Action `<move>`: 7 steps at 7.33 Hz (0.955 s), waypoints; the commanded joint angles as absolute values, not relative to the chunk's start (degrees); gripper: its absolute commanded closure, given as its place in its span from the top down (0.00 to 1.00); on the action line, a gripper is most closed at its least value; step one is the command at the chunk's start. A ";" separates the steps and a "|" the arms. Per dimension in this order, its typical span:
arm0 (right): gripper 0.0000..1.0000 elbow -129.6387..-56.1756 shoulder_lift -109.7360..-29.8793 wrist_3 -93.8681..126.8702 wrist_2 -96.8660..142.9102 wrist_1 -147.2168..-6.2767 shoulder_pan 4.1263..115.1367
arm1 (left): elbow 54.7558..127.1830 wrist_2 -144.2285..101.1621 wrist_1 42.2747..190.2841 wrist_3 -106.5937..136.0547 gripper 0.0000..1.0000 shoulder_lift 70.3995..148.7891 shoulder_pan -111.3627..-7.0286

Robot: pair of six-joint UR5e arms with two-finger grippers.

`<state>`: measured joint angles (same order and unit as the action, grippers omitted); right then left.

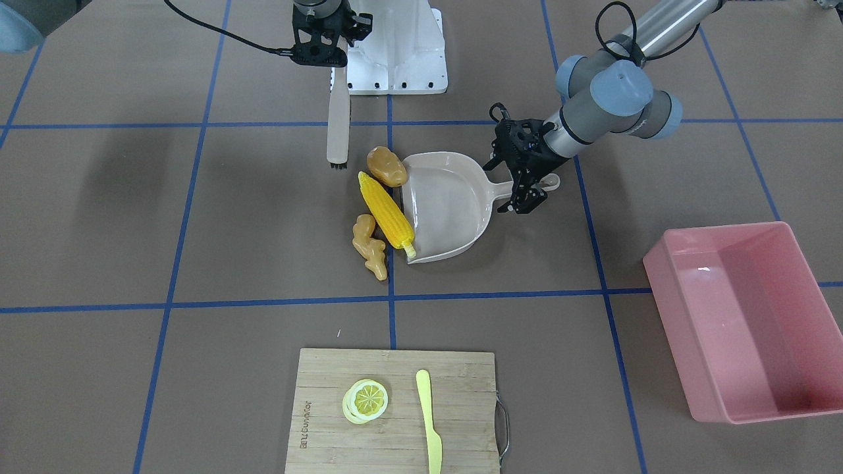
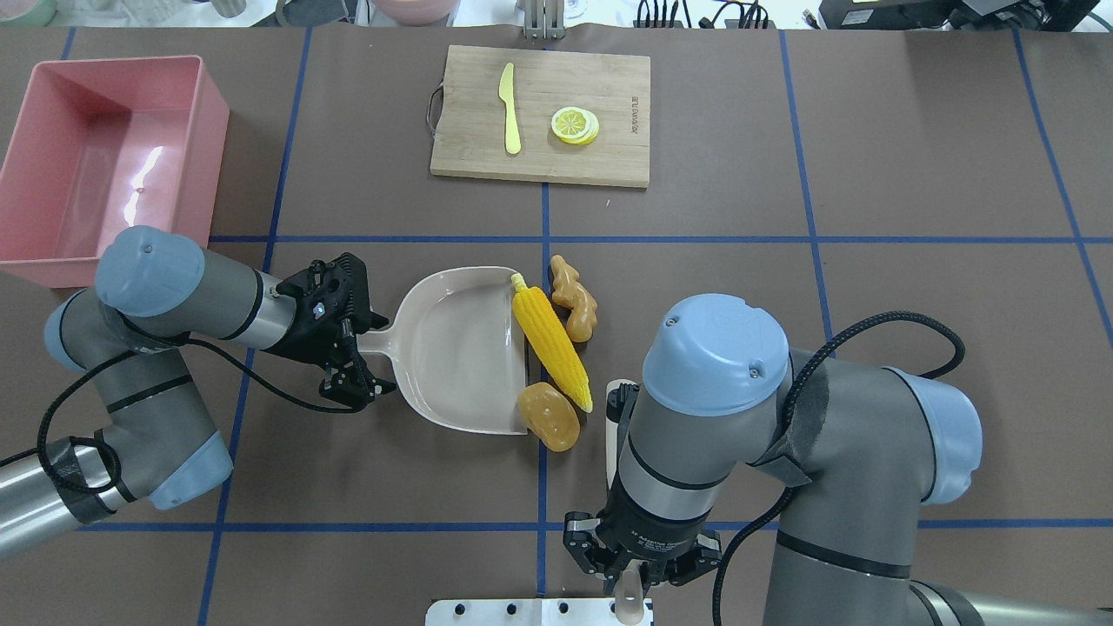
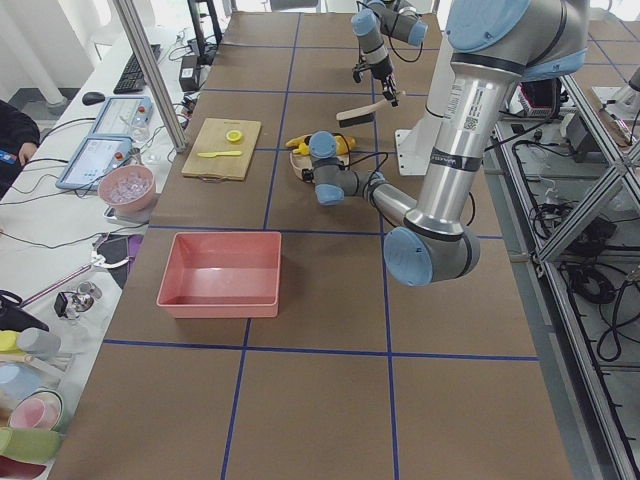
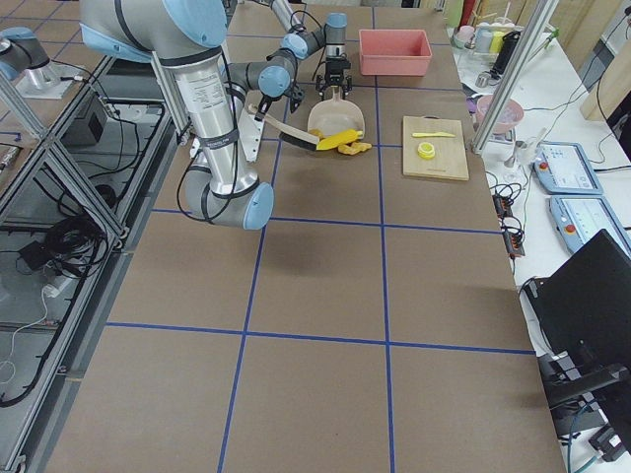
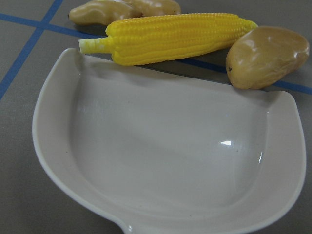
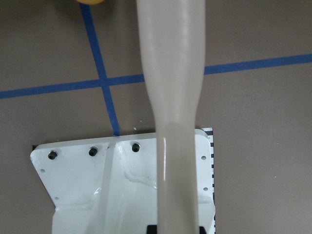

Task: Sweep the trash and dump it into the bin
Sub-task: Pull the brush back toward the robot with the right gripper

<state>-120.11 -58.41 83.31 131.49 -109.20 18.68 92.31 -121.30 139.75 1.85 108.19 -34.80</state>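
Note:
The beige dustpan (image 1: 448, 204) lies flat at mid-table. My left gripper (image 1: 527, 187) is open at its handle. The yellow corn cob (image 1: 387, 210) lies along the pan's open lip. The brown-orange potato (image 1: 386, 166) touches the lip's corner. The tan ginger root (image 1: 369, 245) lies just beyond the corn. All three show in the left wrist view: corn (image 5: 175, 36), potato (image 5: 265, 56), ginger (image 5: 122, 9), outside the empty pan (image 5: 170, 161). My right gripper (image 1: 323, 52) is shut on a beige brush (image 1: 338, 118), bristles down near the potato. The pink bin (image 2: 87, 165) stands empty.
A wooden cutting board (image 1: 461, 382) with a lemon slice (image 1: 365, 399) and a yellow knife (image 1: 429, 421) lies at the table's far side from the robot. The white robot base plate (image 1: 398, 52) sits behind the brush. The bin is beyond my left arm.

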 commanded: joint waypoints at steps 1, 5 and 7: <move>0.00 -118.93 -57.05 81.14 133.67 -109.16 18.63 | 92.20 -121.29 139.75 1.85 0.97 108.19 -34.80; 0.00 -113.47 -53.89 77.35 135.00 -108.81 19.50 | 92.11 -121.29 139.57 1.85 0.98 108.19 -34.46; 0.00 -106.74 -47.58 77.34 138.24 -108.55 22.75 | 92.20 -121.29 139.57 1.93 0.98 108.19 -34.45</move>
<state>-111.00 -51.48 77.43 136.59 -108.77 20.95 92.15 -121.29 139.59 1.90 108.19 -34.49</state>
